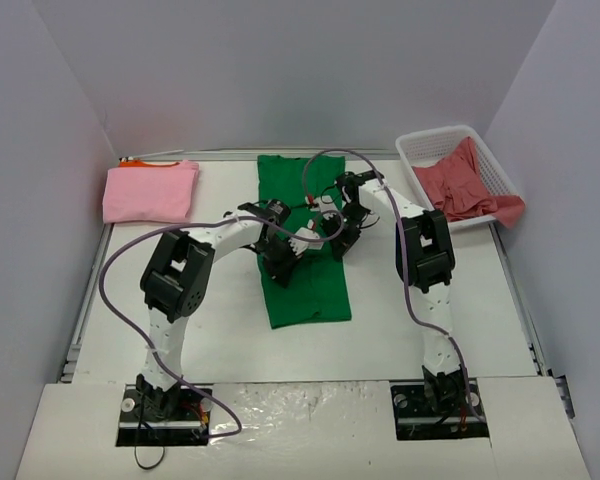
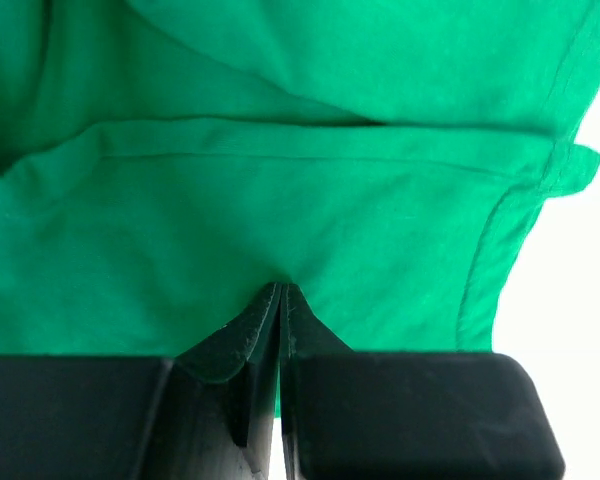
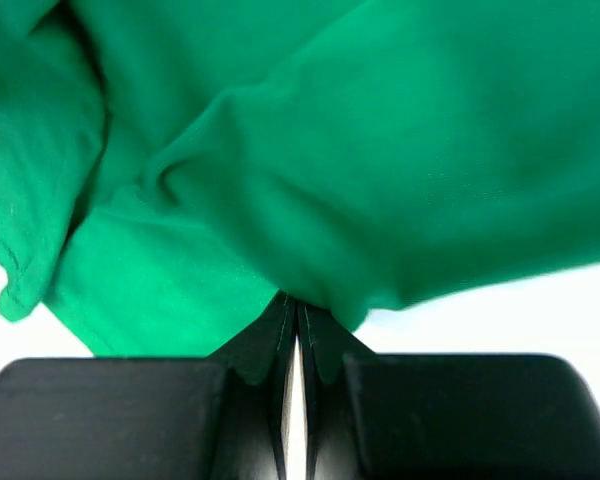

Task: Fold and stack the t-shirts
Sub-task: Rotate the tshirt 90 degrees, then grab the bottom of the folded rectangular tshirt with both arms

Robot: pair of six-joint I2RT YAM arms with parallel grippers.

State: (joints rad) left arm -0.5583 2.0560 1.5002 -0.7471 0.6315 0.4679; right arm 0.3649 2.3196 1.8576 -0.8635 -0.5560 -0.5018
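Seen from above, the bright green cloth t-shirt [image 1: 310, 290] lies in the middle of the white table [image 1: 460, 300], a long strip running from the arms toward the far wall. Only the wrist views show the left gripper [image 2: 280, 300] and right gripper [image 3: 297, 310] each pinched tight on its cloth.

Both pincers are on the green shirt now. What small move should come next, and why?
Probably draw both together a little toward the far wall, low over the table, then open the jaws. The left pincer and the right pincer each pinch cloth of the green shirt near its middle, and it lies as a long strip, so a short low pull should lay the cloth before letting go.
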